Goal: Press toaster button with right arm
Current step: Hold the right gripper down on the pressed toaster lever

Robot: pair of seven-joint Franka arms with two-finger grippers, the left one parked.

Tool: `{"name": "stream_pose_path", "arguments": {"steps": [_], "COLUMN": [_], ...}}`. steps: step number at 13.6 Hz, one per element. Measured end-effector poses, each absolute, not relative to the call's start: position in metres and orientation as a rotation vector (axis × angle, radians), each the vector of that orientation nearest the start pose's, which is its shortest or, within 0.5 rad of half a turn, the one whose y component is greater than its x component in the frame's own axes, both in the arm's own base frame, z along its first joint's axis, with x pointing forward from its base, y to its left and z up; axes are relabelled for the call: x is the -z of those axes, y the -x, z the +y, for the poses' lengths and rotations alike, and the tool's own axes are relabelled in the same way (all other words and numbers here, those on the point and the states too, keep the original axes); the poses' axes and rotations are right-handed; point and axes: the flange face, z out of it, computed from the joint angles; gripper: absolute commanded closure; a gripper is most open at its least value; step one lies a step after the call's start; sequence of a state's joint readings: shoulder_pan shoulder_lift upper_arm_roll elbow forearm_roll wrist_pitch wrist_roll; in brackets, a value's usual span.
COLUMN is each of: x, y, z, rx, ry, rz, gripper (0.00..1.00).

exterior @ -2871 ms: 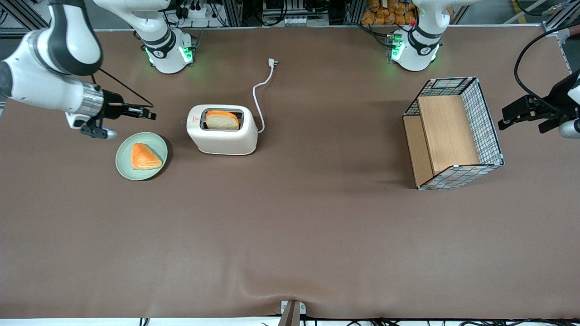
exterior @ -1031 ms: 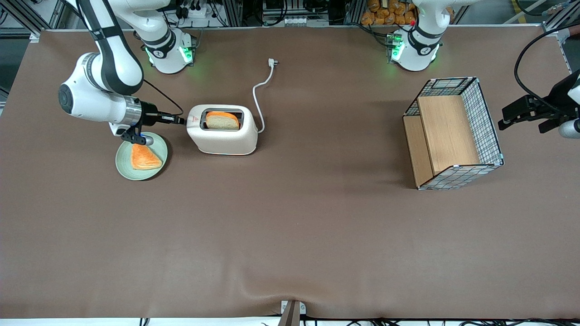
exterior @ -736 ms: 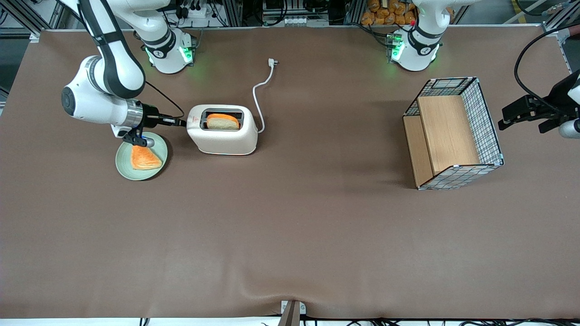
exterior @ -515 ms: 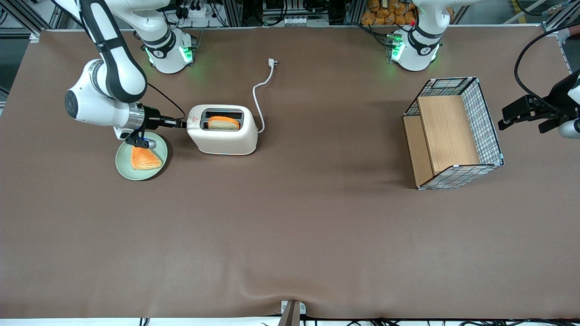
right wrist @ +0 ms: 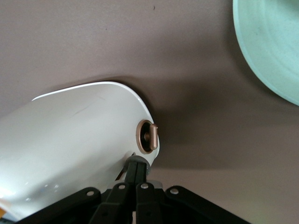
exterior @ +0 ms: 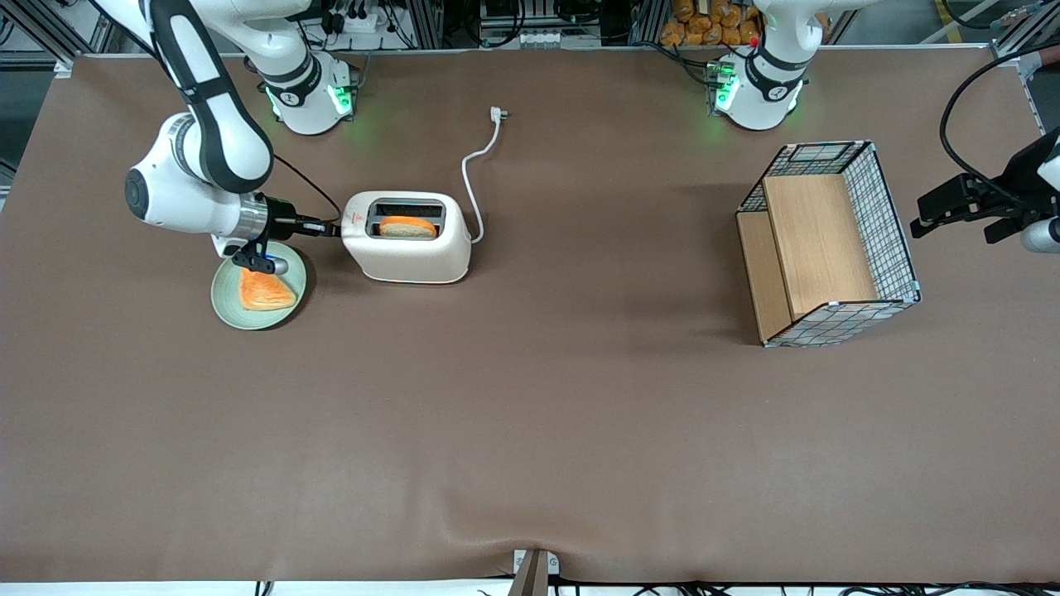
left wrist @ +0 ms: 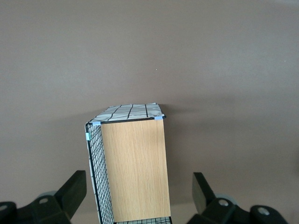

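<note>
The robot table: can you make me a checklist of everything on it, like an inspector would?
Surface: brown table, flat mat.
Job's things: toaster with a bread slice sitting low in its slot; the toaster button is on its narrow end face.
Clutter: green plate holding a toast piece; wire basket toward the parked arm's end.
Grippers: right arm reaches in low; gripper shut, tips against the button.
Cables: toaster's white cord lies unplugged on the table.
Surroundings: racks and wiring at the table's edge.
</note>
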State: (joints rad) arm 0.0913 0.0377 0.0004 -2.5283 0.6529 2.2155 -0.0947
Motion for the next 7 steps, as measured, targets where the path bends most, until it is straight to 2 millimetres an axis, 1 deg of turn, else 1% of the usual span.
{"name": "stream_pose_path", "arguments": {"steps": [7], "x": [-0.2337], "y": [-0.4189], "z": [0.0558], "rx": [-0.437], "ry": [2.615], "rz": [0.395], "gripper": [1.0]}}
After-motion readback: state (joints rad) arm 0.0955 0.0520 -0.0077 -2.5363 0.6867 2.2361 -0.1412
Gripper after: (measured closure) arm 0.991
